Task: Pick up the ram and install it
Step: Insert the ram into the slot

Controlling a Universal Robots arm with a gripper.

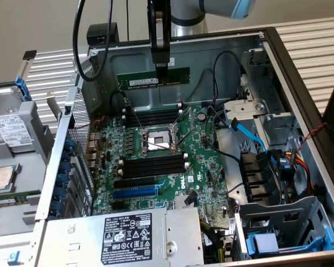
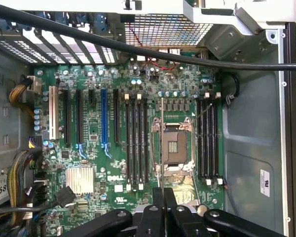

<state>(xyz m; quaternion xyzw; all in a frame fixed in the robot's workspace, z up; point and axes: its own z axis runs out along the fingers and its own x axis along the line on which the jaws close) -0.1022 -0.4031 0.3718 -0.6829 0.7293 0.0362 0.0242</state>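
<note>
Currently the pincer [image 1: 162,70] is clamped shut on the top edge of the ram [image 1: 147,80], about mid-length. That lets the stick hang level with its contact edge facing down at the motherboard [image 1: 203,167], which I'd judge is the right attitude for seating. The ram is in the air inside the open computer case [image 1: 211,53], above the CPU socket [image 1: 158,139], between the two banks of memory slots. It's clear of them, not seated. Its long axis looks roughly parallel to the slots. In the wrist view the fingers [image 2: 158,202] are pressed together, looking straight down on the board. Counts: two ram sticks (one held, one lying in the tray at the left of the exterior view) and one pincer. Two banks of black memory slots, one on either side of the socket, all empty as far as I can see. Slots per bank are hard to call, looks like four. One blue expansion slot [image 1: 133,192].
</note>
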